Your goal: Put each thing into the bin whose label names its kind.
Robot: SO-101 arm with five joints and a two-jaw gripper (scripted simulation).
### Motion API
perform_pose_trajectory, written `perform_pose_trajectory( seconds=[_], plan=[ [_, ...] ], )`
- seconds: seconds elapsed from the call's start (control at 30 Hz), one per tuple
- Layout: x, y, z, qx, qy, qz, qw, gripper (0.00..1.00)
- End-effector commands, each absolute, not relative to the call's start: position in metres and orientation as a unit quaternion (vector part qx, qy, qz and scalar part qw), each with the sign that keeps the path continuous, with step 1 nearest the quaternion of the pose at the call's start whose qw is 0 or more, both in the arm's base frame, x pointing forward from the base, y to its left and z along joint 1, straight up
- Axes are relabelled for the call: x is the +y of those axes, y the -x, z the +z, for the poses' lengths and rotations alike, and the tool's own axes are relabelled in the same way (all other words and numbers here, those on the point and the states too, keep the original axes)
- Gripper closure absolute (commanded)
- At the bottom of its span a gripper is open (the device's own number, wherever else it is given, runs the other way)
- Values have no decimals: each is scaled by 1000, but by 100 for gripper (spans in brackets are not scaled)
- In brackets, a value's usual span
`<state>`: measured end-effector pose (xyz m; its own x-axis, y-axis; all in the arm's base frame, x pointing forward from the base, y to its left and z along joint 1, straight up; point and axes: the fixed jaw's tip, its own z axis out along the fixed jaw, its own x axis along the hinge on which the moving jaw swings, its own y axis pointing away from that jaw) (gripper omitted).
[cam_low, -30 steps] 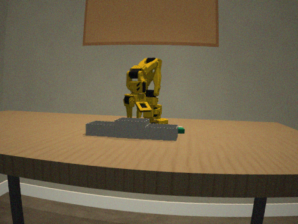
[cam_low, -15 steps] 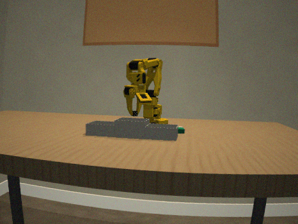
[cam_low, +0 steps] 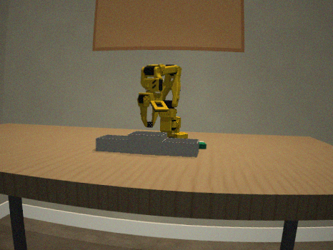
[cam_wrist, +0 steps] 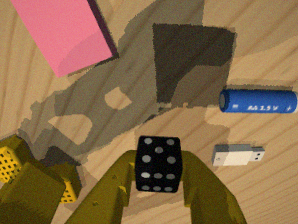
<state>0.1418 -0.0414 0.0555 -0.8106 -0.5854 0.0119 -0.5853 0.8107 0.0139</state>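
Note:
My gripper is shut on a black die with white pips and holds it up above the table, behind the grey bins. In the wrist view, a blue battery and a white USB stick lie on the wood to the right below the gripper. A pink flat block lies at the upper left. A yellow perforated thing shows at the left edge.
The low grey bins stand in a row in front of the arm's base. A small green thing lies at the right end of the bins. The table edge curves across the front.

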Motion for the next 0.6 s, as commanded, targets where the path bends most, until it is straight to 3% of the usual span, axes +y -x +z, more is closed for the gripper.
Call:
perform_pose_trajectory(
  seconds=[0.0,0.57],
  plan=[
    [-40,-155,64,-956,-294,7,-10,100],
    [-34,-177,72,-970,-240,10,-21,100]
  ],
)
